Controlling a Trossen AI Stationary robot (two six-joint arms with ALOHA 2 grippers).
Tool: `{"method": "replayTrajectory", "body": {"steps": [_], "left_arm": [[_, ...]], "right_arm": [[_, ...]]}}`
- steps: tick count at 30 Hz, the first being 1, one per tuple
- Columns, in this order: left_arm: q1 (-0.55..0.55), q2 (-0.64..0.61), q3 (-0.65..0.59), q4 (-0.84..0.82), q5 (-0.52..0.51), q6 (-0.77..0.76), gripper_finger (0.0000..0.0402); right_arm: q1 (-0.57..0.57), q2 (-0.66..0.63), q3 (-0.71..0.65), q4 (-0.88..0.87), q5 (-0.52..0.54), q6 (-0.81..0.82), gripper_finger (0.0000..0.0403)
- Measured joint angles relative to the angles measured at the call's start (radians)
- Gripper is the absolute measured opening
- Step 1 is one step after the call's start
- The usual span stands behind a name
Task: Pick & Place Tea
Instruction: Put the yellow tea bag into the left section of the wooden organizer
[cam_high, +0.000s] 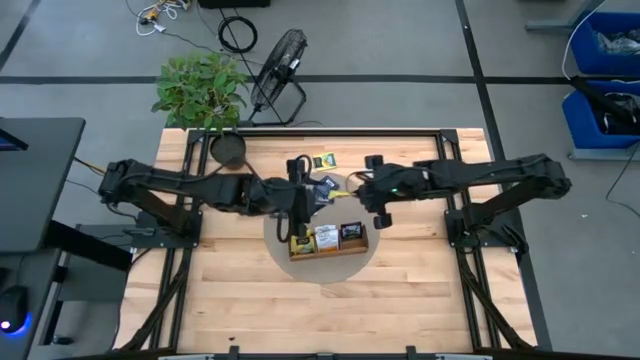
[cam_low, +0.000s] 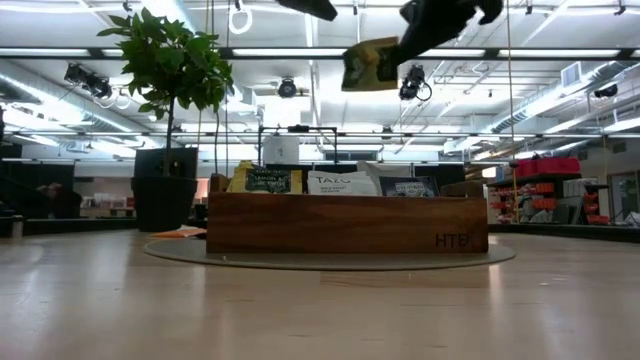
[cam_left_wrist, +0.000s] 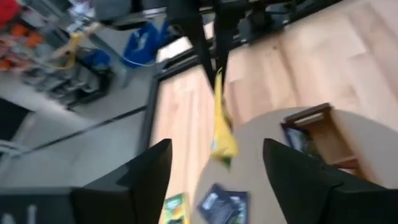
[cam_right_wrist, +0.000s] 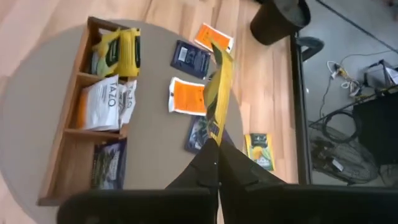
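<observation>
A yellow tea packet (cam_right_wrist: 217, 93) hangs in the air above the round grey mat (cam_right_wrist: 149, 155), with my right gripper (cam_right_wrist: 217, 163) shut on it. In the low view the packet (cam_low: 370, 62) shows high above the wooden tray (cam_low: 345, 222). My left gripper (cam_left_wrist: 217, 180) stands open just to the packet's left, its fingers on either side of it and apart from it. The tray's compartments hold yellow, white and dark blue tea packets. Several more packets lie flat on the mat, among them an orange one (cam_right_wrist: 188, 96) and a dark blue one (cam_right_wrist: 189, 56). My right gripper pinches the yellow packet's near end (cam_right_wrist: 213, 140) between its two shut fingers. The fingers slant downward from the table's right side. The packet sticks out beyond the fingertips, seen edge-on, and is lifted clear of the mat and the tray.
A yellow-green packet (cam_right_wrist: 259, 149) lies on the bare wood beyond the mat. A black pot (cam_high: 228, 150) stands at the table's far left, with a plant (cam_high: 198, 88) in it and a fan (cam_high: 278, 70) on the floor behind. Bare wood lies toward the near edge.
</observation>
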Motion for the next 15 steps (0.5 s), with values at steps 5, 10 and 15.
{"method": "replayTrajectory", "body": {"steps": [5,10,15], "left_arm": [[0.054,0.015,0.000,0.002,0.093,-0.065,0.0269],[0.081,0.017,0.000,0.008,0.142,-0.103,0.0256],[0.084,0.018,0.000,0.032,0.170,-0.119,0.0232]], "right_arm": [[0.000,0.118,0.120,-0.046,0.028,-0.028,0.0000],[0.000,0.173,0.197,-0.059,0.029,-0.037,0.0000],[-0.001,0.181,0.213,-0.041,0.038,-0.050,0.0000]]}}
